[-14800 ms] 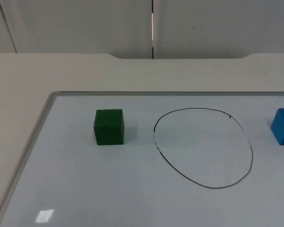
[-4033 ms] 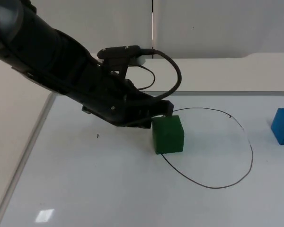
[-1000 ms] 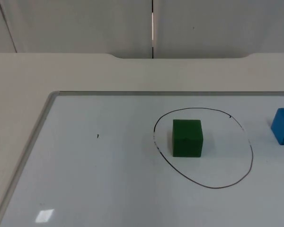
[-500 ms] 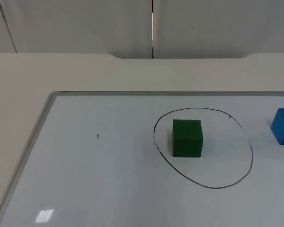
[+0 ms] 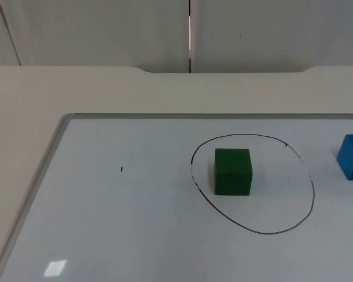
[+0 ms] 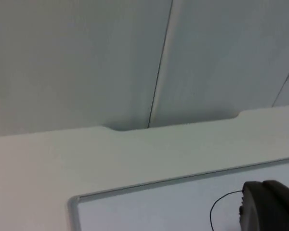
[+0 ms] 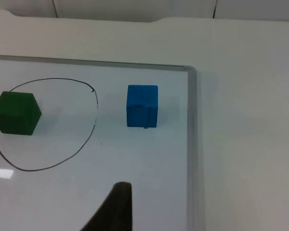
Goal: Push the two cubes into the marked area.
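Top view: the green cube [image 5: 233,171] sits inside the drawn ring [image 5: 312,194] on the whiteboard [image 5: 106,223]; the blue cube [image 5: 352,156] sits outside it. White tabletop [image 5: 76,88], grey wall [image 5: 106,29]. My left hand is shut; whether my right hand is apart or together, I cannot tell.

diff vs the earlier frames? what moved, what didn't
The green cube went from left of the drawn oval to inside it, pushed rightward by the left arm, which has since pulled out of the top view. The blue cube stayed outside, to the right.

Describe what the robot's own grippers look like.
The left gripper shows a black, rounded, bulky tip of its jaws. The right gripper shows a black tip tapering to a narrow blunt end. No markings can be made out on either.
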### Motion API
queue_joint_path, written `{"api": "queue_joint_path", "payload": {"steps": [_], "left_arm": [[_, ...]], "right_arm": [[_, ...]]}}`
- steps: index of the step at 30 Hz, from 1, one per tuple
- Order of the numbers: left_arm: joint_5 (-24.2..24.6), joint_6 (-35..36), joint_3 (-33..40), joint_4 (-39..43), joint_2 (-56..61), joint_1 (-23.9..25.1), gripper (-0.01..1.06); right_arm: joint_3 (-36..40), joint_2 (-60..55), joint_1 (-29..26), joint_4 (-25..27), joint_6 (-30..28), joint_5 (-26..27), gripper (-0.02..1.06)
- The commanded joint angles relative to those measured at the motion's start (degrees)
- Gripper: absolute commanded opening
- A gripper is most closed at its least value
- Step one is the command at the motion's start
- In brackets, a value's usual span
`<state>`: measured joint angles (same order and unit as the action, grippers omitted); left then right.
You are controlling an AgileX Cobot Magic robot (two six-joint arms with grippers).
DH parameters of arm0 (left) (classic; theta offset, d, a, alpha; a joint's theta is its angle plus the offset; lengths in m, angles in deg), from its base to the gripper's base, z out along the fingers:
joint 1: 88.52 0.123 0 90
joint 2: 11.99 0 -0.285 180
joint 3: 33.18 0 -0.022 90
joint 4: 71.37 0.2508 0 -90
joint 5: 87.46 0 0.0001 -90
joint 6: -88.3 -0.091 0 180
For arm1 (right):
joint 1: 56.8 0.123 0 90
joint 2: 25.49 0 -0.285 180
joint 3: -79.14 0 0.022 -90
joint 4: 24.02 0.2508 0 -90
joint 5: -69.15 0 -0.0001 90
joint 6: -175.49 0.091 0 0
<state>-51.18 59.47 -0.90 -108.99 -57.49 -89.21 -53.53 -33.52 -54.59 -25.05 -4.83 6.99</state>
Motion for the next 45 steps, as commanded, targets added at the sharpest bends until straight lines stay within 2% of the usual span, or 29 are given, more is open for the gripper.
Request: {"api": "queue_joint_path", "payload": {"steps": [1, 6, 10, 11, 14, 16, 17, 20, 22, 24, 26, 33, 42, 45], "left_arm": [[-2.04, -3.62, 3.06, -1.85, 4.31, 0.13, 0.00], [-1.41, -3.34, 6.25, -0.27, 10.61, 0.13, 0.00], [0.61, 4.17, 7.98, 7.06, 15.94, 0.13, 0.00], [0.61, 4.17, 7.98, 7.06, 15.94, 0.13, 0.00], [2.31, 11.36, 9.78, 14.73, 19.90, 0.13, 0.00], [4.89, 15.49, 10.47, 20.26, 22.32, 0.13, 0.00], [4.89, 15.49, 10.47, 20.26, 22.32, 0.13, 0.00], [9.65, 18.94, 10.47, 25.42, 25.21, 0.13, 0.00], [12.73, 18.94, 10.47, 25.68, 26.98, 0.13, 0.00], [13.67, 19.05, 10.47, 25.68, 27.40, 0.13, 0.00], [17.43, 19.68, 10.47, 27.28, 29.37, 0.13, 0.00], [23.52, 24.68, 10.47, 31.08, 33.55, 0.13, 0.00], [25.79, 27.13, 10.47, 32.95, 37.71, 0.13, 0.00], [25.85, 27.15, 12.52, 31.79, 37.71, 0.13, 0.00]], "right_arm": [[0.37, 0.25, -0.39, -0.11, -0.55, 0.39, 1.05], [0.37, 0.25, -0.39, -0.11, -0.55, 0.39, 1.05], [0.37, 0.25, -0.39, -0.11, -0.55, 0.39, 1.05], [0.37, 0.25, -0.39, -0.11, -0.55, 0.39, 1.05], [0.37, 0.25, -0.39, -0.11, -0.55, 0.39, 1.05], [0.37, 0.25, -0.39, -0.11, -0.55, 0.39, 1.05], [0.37, 0.25, -0.39, -0.11, -0.55, 0.39, 1.05], [0.37, 0.25, -0.39, -0.11, -0.55, 0.39, 1.05], [0.37, 0.25, -0.39, -0.11, -0.55, 0.39, 1.05], [0.37, 0.25, -0.39, -0.11, -0.55, 0.39, 1.05], [0.37, 0.25, -0.39, -0.11, -0.55, 0.39, 1.05], [0.37, 0.25, -0.39, -0.11, -0.55, 0.39, 1.05], [0.37, 0.25, -0.39, 0.01, -0.53, 0.39, 1.05], [0.37, 0.25, -0.39, 0.01, -0.53, 0.39, 1.05]]}}
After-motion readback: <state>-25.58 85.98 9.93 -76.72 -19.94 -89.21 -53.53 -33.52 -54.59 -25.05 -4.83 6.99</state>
